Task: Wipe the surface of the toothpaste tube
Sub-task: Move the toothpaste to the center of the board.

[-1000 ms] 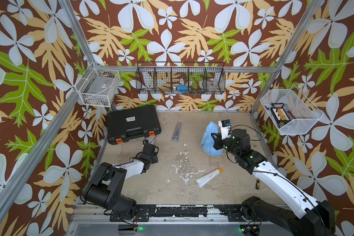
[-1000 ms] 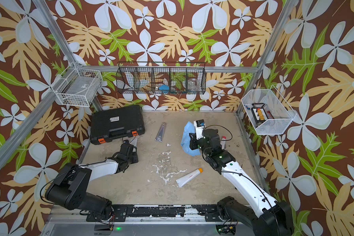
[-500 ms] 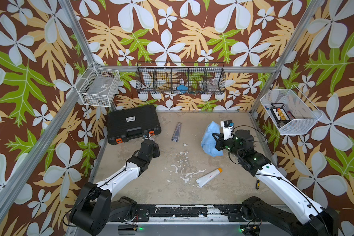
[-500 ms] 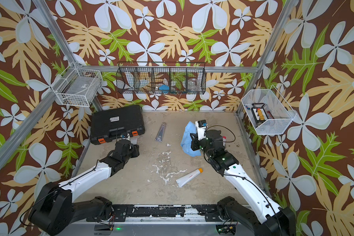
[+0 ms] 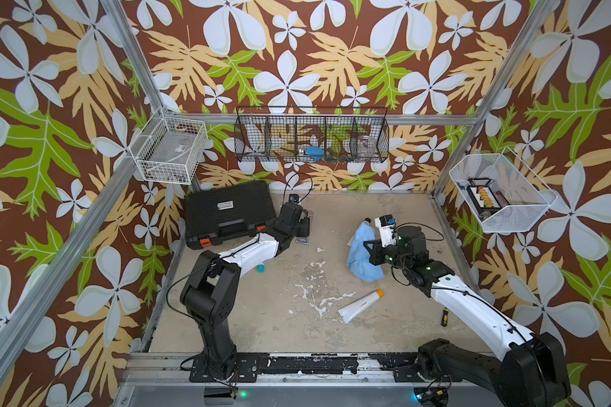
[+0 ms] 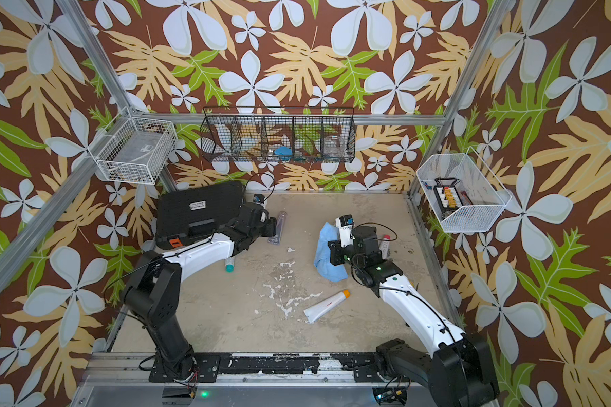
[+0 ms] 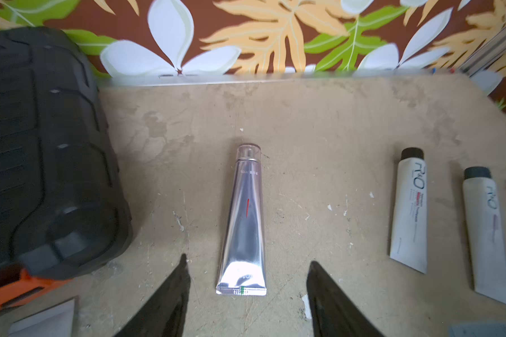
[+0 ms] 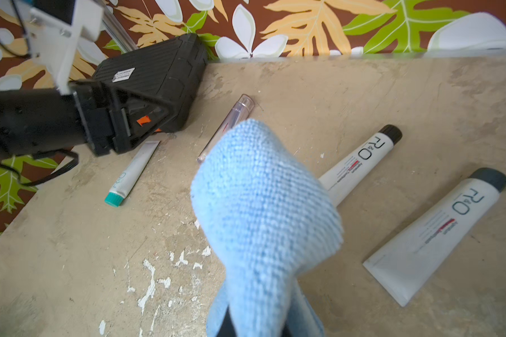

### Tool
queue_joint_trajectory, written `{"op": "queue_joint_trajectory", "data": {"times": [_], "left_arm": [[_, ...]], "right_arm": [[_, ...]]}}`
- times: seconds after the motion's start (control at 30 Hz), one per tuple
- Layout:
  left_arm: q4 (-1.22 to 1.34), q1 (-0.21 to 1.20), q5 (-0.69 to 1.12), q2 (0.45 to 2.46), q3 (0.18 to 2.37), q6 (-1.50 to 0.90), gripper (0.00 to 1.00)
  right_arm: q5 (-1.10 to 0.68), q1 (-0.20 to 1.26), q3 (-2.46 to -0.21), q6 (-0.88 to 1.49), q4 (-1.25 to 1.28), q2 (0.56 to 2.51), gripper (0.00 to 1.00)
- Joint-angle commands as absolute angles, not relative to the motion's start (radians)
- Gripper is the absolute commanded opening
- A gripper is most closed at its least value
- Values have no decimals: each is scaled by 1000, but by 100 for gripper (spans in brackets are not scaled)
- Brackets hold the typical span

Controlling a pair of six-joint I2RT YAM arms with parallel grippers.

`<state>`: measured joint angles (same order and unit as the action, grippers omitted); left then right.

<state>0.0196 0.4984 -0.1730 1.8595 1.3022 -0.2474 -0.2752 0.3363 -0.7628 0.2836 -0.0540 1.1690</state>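
The silver tube (image 7: pixel 243 221) is laid flat on the table (image 5: pixel 283 317) near the back wall, just beside the case (image 5: pixel 228 213), with its clear cap turned toward that wall. A thin red mark is seen on its face in the left wrist view. The left hand (image 7: pixel 247 259) is held at the tube's crimped end with its fingers (image 7: pixel 170 297) spread wide, one on either side of the tube and apart from it; nothing is gripped. In a top view the tube (image 6: pixel 277 229) is partly covered by this hand.

The blue cloth (image 8: pixel 263 210) is clamped in the closed right hand (image 5: pixel 373 252) and is draped over the fingers, so that they are mostly hidden in the right wrist view. Hand and cloth are held to the right of the silver tube, well apart from it. Whether the cloth's lower edge touches the table cannot be told.

Two black-capped tubes (image 8: pixel 360 163) are laid side by side near the right hand, one partly hidden behind the cloth. A teal-capped tube (image 8: pixel 132 175) is laid beside the case, under the left arm. An orange-capped tube (image 5: pixel 360 306) is laid nearer the front of the table, next to white flaked patches.
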Motion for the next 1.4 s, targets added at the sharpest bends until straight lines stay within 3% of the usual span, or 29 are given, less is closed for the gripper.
{"op": "queue_joint_trajectory", "data": {"times": [0.0, 0.3, 0.7, 1.17, 1.37], "left_arm": [[-35, 495, -151, 1959, 1411, -199, 66], [-108, 478, -143, 2238, 1706, -156, 72], [-178, 463, -149, 2441, 1916, -132, 69], [-144, 466, -96, 2387, 1823, -157, 34], [-89, 489, -78, 2279, 1664, -206, 28]], "right_arm": [[-326, 337, -755, 301, -5, 1186, 0], [-336, 336, -748, 305, 5, 1193, 0], [-330, 336, -726, 307, 4, 1167, 0], [-336, 337, -729, 304, -3, 1164, 0], [-337, 334, -744, 291, -46, 1167, 0]]}}
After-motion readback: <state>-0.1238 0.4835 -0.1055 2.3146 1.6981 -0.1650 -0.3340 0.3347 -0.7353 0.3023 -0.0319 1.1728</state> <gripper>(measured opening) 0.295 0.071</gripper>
